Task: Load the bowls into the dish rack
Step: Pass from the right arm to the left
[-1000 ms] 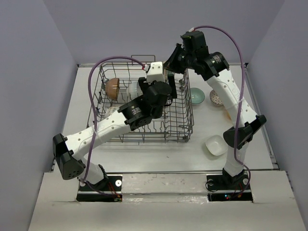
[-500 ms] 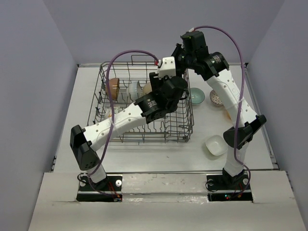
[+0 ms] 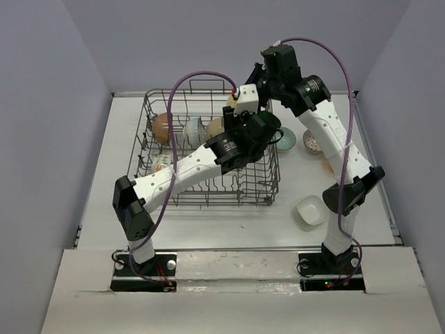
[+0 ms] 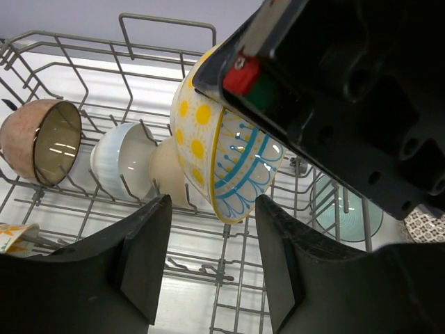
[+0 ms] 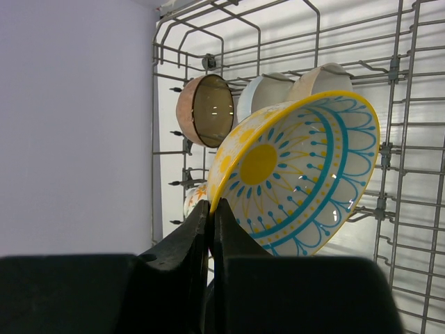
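Top view: we note the dish rack [image 3: 208, 200], with the right gripper [image 3: 254, 81] over its 1 o'clock corner. Left wrist view: the left gripper [image 4: 212, 261] stands open and empty, just below the yellow-and-blue bowl [image 4: 222, 160]. Right wrist view: the right gripper clamps that bowl's rim (bowl tilted, above the rack).

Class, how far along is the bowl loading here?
Done: brown bowl, pale bowl and beige bowl stand in the dish rack. In hand: the right gripper pinches the rim of the yellow-and-blue bowl over the rack, left gripper open beside it. Left: teal bowl, speckled bowl, square white bowl on the table.
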`<state>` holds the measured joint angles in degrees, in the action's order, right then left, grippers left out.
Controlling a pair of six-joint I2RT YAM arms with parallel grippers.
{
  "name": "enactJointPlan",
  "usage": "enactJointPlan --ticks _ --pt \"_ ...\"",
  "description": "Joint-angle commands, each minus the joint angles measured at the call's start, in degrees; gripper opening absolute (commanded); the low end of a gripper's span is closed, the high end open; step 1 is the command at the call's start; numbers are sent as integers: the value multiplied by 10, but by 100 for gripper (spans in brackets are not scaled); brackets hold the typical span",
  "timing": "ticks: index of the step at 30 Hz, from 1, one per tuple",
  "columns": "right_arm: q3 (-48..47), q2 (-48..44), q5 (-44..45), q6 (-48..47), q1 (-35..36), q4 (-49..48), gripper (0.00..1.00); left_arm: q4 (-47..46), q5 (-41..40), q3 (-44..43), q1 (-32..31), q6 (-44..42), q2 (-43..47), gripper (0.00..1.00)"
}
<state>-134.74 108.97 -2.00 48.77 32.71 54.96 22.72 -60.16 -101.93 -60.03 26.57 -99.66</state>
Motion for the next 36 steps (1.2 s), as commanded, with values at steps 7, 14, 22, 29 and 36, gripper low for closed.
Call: enactJointPlan --ticks 7,14,22,29,36 --pt "11 -28 -15 11 5 -64 1 51 -88 -58 -3 45 -33 56" --pt "13 -32 -20 8 5 -65 1 104 -131 -110 -3 64 -74 54" --pt "10 -46 -33 9 5 -67 1 158 -165 -125 2 98 -84 48" --pt "40 -74 -59 9 5 -76 1 215 -198 -132 4 136 -90 41" --pt "73 -109 -71 1 5 -78 1 254 -223 -139 5 165 -92 24"
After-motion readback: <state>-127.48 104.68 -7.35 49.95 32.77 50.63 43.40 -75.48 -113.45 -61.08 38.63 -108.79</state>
